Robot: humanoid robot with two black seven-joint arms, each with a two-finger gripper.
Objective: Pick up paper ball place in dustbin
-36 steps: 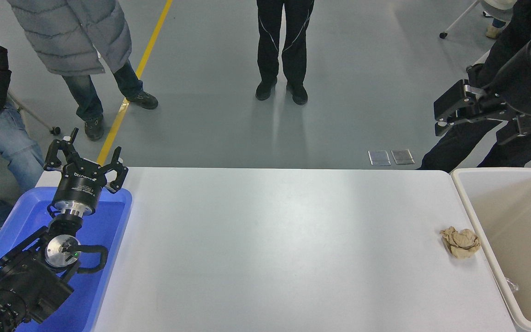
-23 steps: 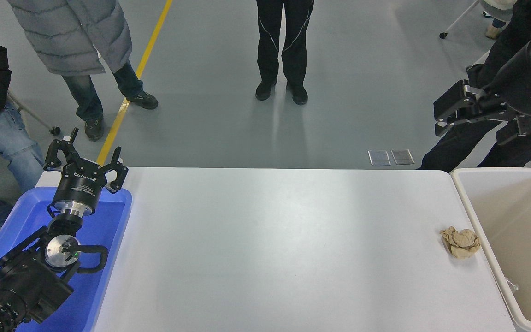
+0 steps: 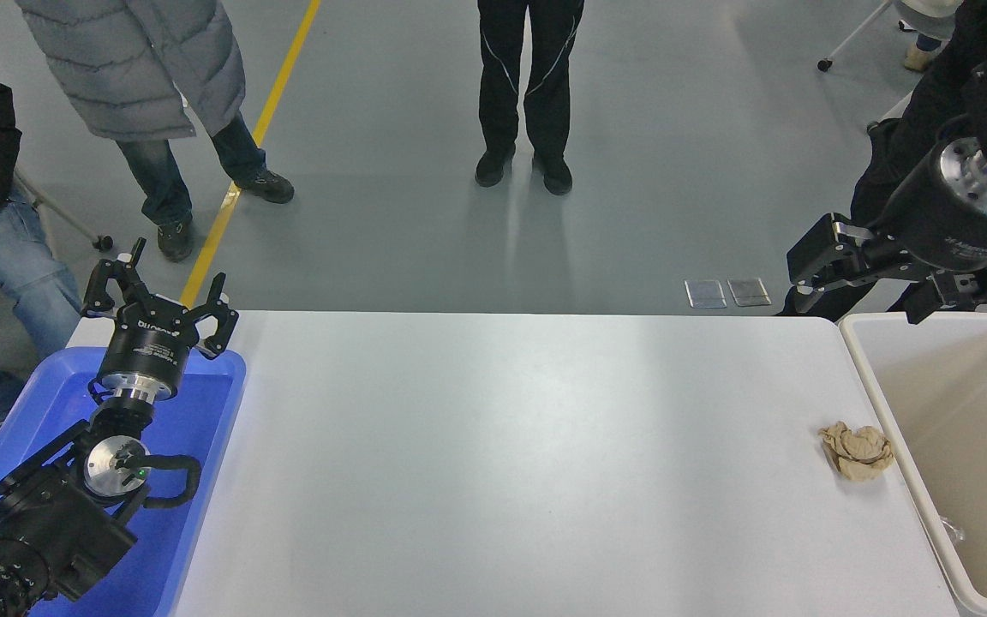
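My right gripper (image 3: pixel 866 287): jaws spread, empty, raised by the far corner of the dustbin (image 3: pixel 860 347). Paper ball (image 3: pixel 856 451): on the table (image 3: pixel 511 446), well nearer me than those jaws, just beside the bin's wall. Left gripper (image 3: pixel 161 296): jaws spread, parked over the blue tray (image 3: pixel 202 428).

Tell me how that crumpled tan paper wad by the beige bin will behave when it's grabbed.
The crumpled tan-brown paper ball probably feels light and squashes under the fingers, given its loose wrinkles. Its irregular folds should give grip, and it's unlikely to roll far. A nudge may slide it across the smooth white table.
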